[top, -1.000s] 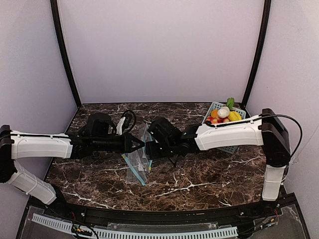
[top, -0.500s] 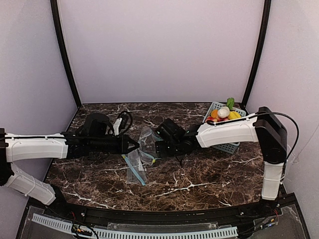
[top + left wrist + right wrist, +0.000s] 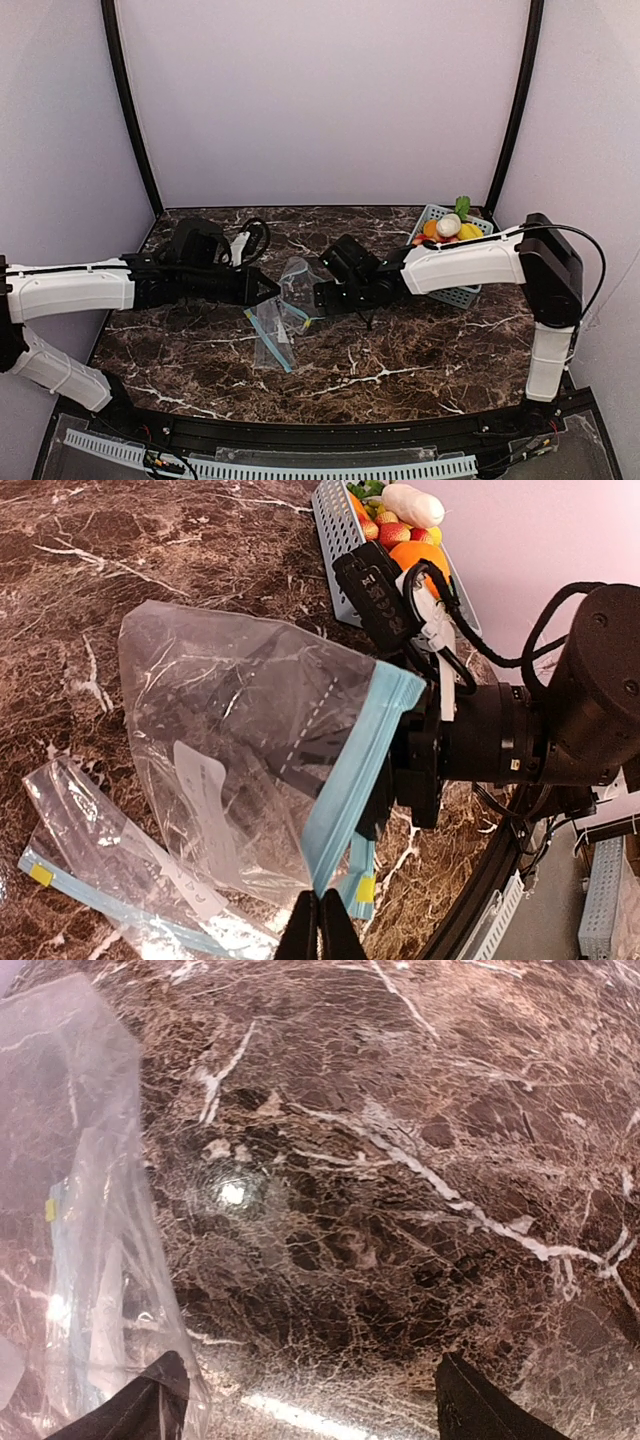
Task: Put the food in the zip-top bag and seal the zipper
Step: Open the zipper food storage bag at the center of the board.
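Nearest to my bases, a flat clear plastic bag with a blue zipper strip lies on the dark marble-patterned table. Just behind it my left gripper is closed tight. Its tips pinch the light blue zipper edge of the clear zip-top bag, which hangs lifted off the table with that edge turned toward my right arm. My right gripper is just beside this edge; its fingers stand wide apart with nothing between them, only the table below. I cannot tell if it touches the bag. Farther away, near the right back corner and well apart from both bags, the blue-grey perforated plastic basket holds the food — the white oblong toy on top, the glossy orange-red ball, the yellow oblong piece and the green piece.
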